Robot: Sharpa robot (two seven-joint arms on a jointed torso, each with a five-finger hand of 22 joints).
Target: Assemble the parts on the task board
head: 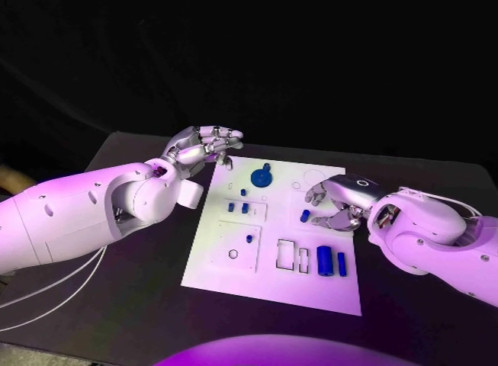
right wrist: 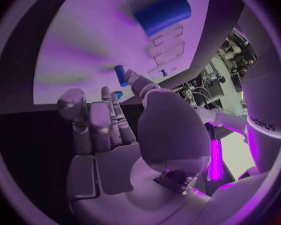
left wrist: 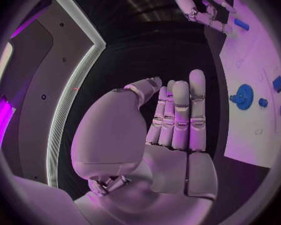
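The white task board (head: 273, 271) lies mid-table. On it sit a blue round gear-like part (head: 261, 178), two small blue pegs (head: 238, 207) in a slot, and a large blue cylinder (head: 325, 260) beside a slimmer one (head: 341, 263). My right hand (head: 335, 202) hovers over the board's right side. It is part open and empty above a small blue part (head: 305, 216) on the board, also seen in the right wrist view (right wrist: 120, 75). My left hand (head: 205, 143) hangs at the board's far left corner. In the left wrist view its palm (left wrist: 172, 135) holds nothing and its fingers are straight.
Two outlined rectangular slots (head: 285, 255) lie left of the big cylinder, and a small ring mark (head: 234, 253) sits on the board's left panel. Black table (head: 128, 297) surrounds the board. The left wrist view shows the gear (left wrist: 243, 96) and my right hand (left wrist: 197, 5).
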